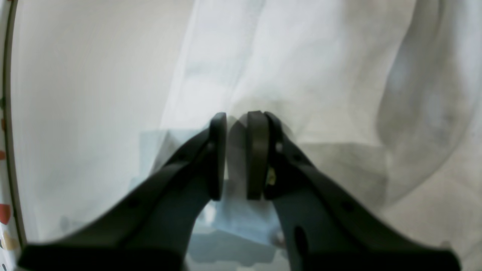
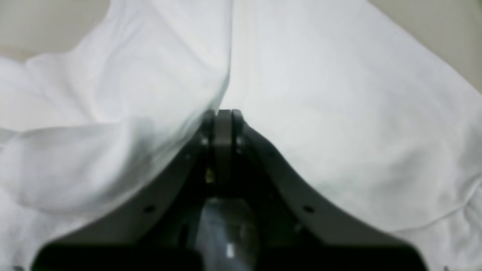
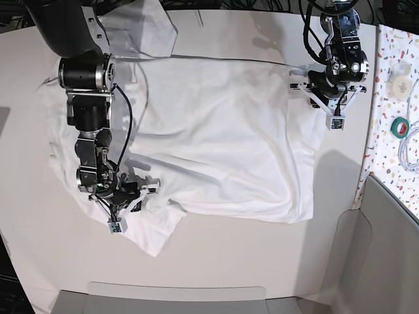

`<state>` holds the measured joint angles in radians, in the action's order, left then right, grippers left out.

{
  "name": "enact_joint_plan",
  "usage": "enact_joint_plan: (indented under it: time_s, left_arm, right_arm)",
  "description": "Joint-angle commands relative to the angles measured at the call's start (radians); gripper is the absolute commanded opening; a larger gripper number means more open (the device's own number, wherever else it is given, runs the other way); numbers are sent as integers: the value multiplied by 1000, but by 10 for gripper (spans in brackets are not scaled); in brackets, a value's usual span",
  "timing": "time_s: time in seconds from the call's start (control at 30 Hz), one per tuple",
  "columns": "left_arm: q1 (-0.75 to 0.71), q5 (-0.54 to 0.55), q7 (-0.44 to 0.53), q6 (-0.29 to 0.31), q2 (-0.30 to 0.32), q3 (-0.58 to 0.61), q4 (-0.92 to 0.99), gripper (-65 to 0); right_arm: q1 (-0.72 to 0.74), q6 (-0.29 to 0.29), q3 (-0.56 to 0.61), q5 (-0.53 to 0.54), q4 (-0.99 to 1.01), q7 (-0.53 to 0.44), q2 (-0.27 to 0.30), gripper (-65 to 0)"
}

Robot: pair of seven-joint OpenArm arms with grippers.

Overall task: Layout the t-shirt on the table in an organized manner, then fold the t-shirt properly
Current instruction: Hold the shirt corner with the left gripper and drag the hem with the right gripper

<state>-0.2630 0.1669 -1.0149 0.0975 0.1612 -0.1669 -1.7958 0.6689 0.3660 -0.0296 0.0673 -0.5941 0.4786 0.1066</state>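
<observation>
The white t-shirt lies spread and wrinkled over the off-white table, with its lower left part bunched. My left gripper is at the shirt's right edge, near the far right of the table. In the left wrist view the left gripper is shut on a fold of the shirt, beside bare table. My right gripper is at the shirt's lower left. In the right wrist view the right gripper has its jaws pressed together on a ridge of the shirt.
A speckled terrazzo panel borders the table on the right and carries a green tape roll and cables. Grey tray-like pieces stand at the front edge and front right. The table's edge shows at the far left of the left wrist view.
</observation>
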Motion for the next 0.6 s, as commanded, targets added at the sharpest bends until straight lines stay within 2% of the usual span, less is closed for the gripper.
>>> enact_joint_plan:
  time_s: [0.0, 0.13, 0.23, 0.43, 0.57]
  left_arm:
    - [-12, -16, -52, -3, 5, -3, 1, -567]
    - [-15, -16, -52, -3, 7, -3, 1, -567]
    - [-15, -16, -52, -3, 7, -3, 1, -567]
    - [-15, -16, -52, -3, 7, -3, 1, -567]
    - [-15, -16, -52, -3, 5, -3, 1, -567]
  right_arm:
    - [24, -35, -3, -57, 39, 35, 31, -650]
    - [73, -107, -5, -128, 187, -90, 71, -650]
    - [99, -129, -5, -136, 244, -140, 100, -650]
    - [157, -129, -5, -136, 256, -146, 134, -650]
    - [197, -129, -5, -136, 256, -146, 135, -650]
